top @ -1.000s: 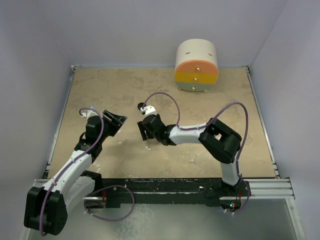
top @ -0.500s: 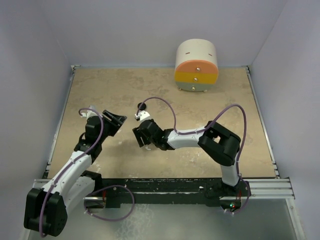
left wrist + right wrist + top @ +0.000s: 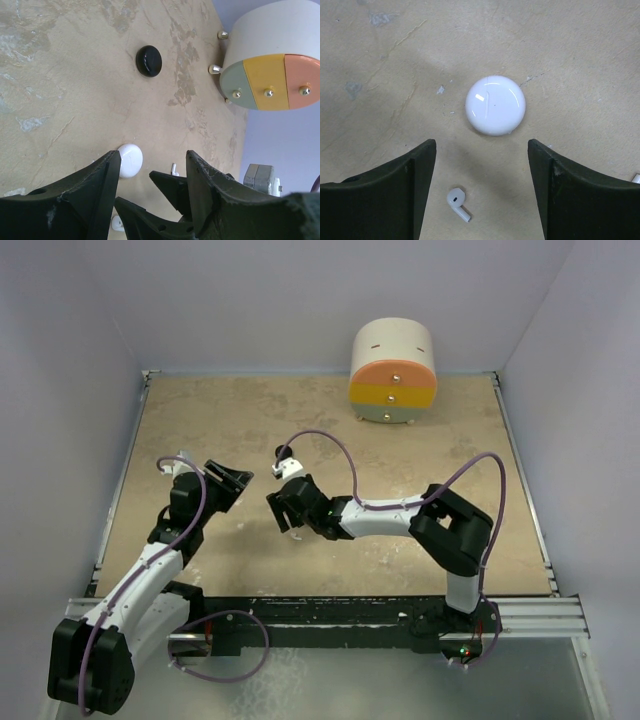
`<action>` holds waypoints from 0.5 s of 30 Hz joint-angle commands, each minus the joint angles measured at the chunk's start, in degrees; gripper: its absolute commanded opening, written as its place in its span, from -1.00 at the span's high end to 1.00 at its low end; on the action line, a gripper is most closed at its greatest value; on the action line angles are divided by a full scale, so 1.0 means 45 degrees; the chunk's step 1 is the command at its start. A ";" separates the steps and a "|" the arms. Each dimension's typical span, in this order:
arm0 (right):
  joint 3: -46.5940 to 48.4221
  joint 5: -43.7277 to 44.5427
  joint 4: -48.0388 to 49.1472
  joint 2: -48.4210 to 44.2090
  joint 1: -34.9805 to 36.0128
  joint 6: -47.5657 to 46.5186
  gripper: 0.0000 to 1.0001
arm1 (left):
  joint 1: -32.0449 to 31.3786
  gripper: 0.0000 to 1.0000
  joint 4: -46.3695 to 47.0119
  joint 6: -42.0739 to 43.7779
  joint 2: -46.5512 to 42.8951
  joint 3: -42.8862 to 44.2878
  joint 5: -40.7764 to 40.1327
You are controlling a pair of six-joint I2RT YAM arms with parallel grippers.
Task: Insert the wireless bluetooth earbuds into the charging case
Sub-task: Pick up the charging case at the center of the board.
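A white round charging case (image 3: pixel 495 105), lid shut, lies on the tan table ahead of my right gripper (image 3: pixel 482 150), which is open and empty. A white earbud (image 3: pixel 457 202) lies between its fingers, touching neither. A second white piece (image 3: pixel 635 177) shows at the right edge. In the left wrist view I see the white case (image 3: pixel 129 160), two white earbuds (image 3: pixel 173 170) (image 3: pixel 116 223) and a black round case (image 3: pixel 149 61) farther off. My left gripper (image 3: pixel 152 160) is open and empty, held above the table left of the right gripper (image 3: pixel 280 512). No black earbuds show.
A round white drawer unit (image 3: pixel 393 370) with orange, yellow and grey-green fronts stands at the back of the table. White walls close in the table on three sides. The right arm's purple cable (image 3: pixel 330 445) loops above the black case.
My right gripper has moved left and a little nearer, over the white case and earbud. The left arm has not moved.
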 commanded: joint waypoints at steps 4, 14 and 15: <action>0.0937 0.0404 -0.0174 0.0074 -0.0204 -0.0802 -0.59 | 0.0080 -0.07 0.0309 0.0075 -0.0150 0.0080 0.0107; 0.2021 0.0377 -0.0604 0.0338 -0.0225 -0.1440 -0.67 | 0.0091 -0.07 0.0083 0.0090 -0.0307 0.0233 0.0179; 0.2028 0.0300 -0.0614 0.0379 -0.0241 -0.1499 -0.67 | 0.0090 -0.07 0.0063 0.0090 -0.0320 0.0234 0.0188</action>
